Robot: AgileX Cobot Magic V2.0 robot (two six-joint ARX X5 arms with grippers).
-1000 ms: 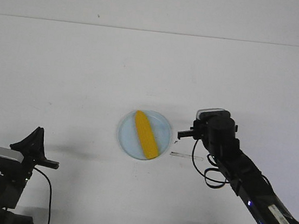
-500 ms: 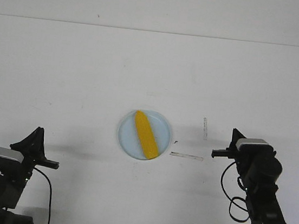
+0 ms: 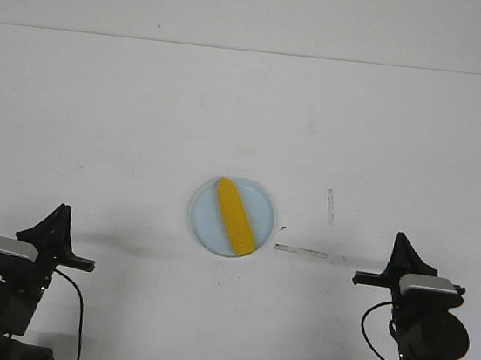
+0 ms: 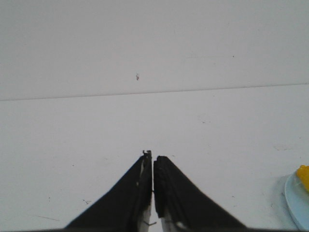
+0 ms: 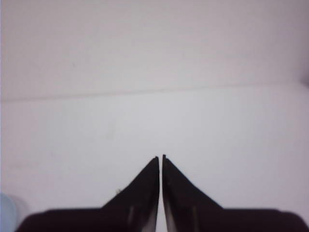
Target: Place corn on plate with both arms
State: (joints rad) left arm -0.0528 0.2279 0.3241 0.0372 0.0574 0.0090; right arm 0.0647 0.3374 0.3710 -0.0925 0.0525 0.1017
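The yellow corn [image 3: 235,216] lies diagonally on the pale blue plate [image 3: 204,219] at the middle of the white table. My left gripper [image 3: 60,209] is shut and empty, folded back at the near left corner, well left of the plate. My right gripper [image 3: 403,239] is shut and empty, folded back at the near right, well right of the plate. In the left wrist view the shut gripper [image 4: 153,155] points over bare table, with the plate's rim [image 4: 291,199] and a bit of corn [image 4: 303,172] at the edge. In the right wrist view the gripper [image 5: 160,157] is shut.
Two short tape strips [image 3: 300,251] [image 3: 330,206] lie on the table just right of the plate. The table's far edge meets a pale wall [image 3: 262,7].
My right arm has pulled back from beside the plate to the near right corner and folded up. The corn, plate and left arm have not moved.
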